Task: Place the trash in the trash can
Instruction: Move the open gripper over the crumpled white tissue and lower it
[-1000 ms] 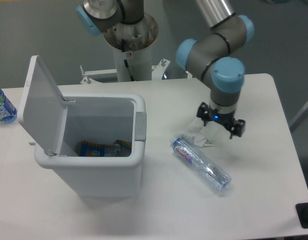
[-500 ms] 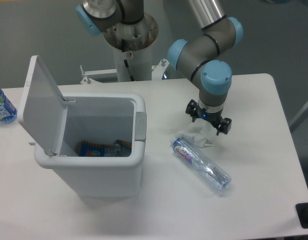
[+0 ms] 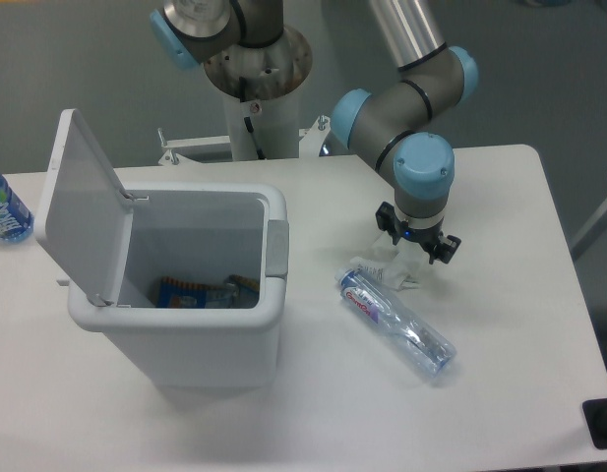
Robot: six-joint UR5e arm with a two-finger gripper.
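From my seat the light was even and soft, coming from overhead. The table (image 3: 500, 393) looked bright but not blown out. Faint shadows lay under the claw (image 3: 415, 244) and beside the bin (image 3: 185, 324) to its left. The picture was slightly soft and grainy, and the bottle (image 3: 396, 320) below the claw showed small glints.

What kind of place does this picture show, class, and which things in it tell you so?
Probably a robotics lab or test bench: an industrial-style arm with its gripper over a plain white table, with staged items, a lidded trash can and a plastic bottle.
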